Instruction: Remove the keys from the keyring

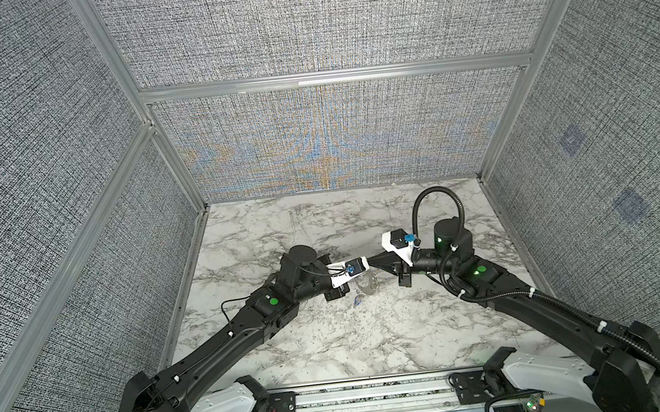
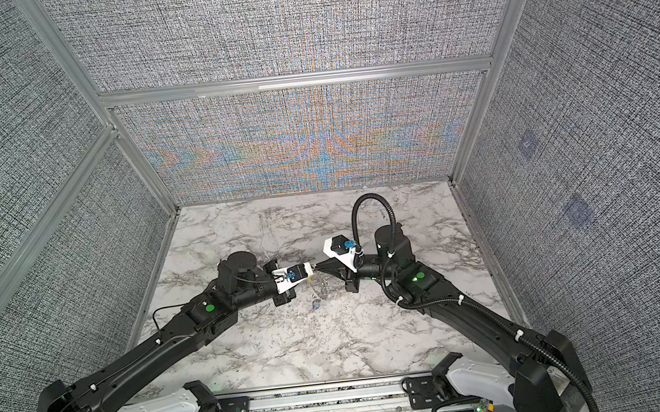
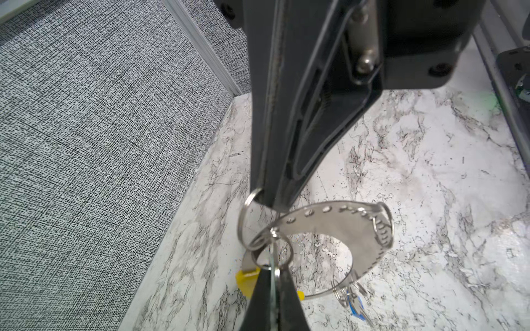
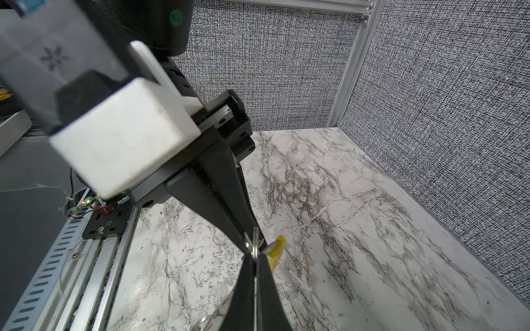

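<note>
Where top views blur, left wrist shows keys (image 3: 354, 301) hanging.

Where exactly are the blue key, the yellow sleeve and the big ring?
blue key (image 3: 356, 305), left wrist view, its blue head.
yellow sleeve (image 3: 247, 280), left wrist view, its exposed end.
keyring (image 3: 352, 232), left wrist view, its broad grey band.

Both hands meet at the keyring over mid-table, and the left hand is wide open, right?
No: the left hand is shut, pinching a small ring at the keyring, as the left wrist view shows. The right hand does meet it there.
</note>
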`<state>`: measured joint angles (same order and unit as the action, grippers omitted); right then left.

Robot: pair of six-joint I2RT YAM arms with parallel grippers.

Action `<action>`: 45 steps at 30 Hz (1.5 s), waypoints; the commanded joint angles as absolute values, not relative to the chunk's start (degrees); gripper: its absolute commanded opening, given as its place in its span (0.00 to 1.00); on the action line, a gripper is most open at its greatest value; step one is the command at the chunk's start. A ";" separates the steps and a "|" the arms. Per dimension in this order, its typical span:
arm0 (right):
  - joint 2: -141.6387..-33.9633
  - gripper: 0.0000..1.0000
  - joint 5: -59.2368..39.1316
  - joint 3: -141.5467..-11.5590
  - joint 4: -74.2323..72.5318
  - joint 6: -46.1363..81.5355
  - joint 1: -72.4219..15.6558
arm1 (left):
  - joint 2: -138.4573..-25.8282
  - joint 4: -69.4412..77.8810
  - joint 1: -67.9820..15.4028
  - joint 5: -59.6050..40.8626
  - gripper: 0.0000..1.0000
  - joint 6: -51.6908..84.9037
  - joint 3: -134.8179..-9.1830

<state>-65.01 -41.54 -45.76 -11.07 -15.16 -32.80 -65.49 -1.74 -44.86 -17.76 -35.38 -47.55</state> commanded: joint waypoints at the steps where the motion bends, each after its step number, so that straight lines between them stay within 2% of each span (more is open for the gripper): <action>1: -64.65 0.00 -40.68 -45.38 -14.56 -14.34 -32.86 | -65.69 -1.36 -44.84 -18.77 0.00 -35.53 -47.83; 23: -63.87 0.00 -37.69 -43.32 -19.26 -12.74 -32.87 | -67.94 -0.83 -44.82 -23.42 0.00 -34.45 -49.06; 45: -60.99 0.00 -26.86 -43.30 -12.69 -16.71 -32.87 | -65.62 -2.32 -44.74 -18.38 0.00 -33.92 -48.20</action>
<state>-61.39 -31.66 -42.98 -11.90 -15.86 -33.01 -65.95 0.32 -44.84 -19.35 -33.89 -47.99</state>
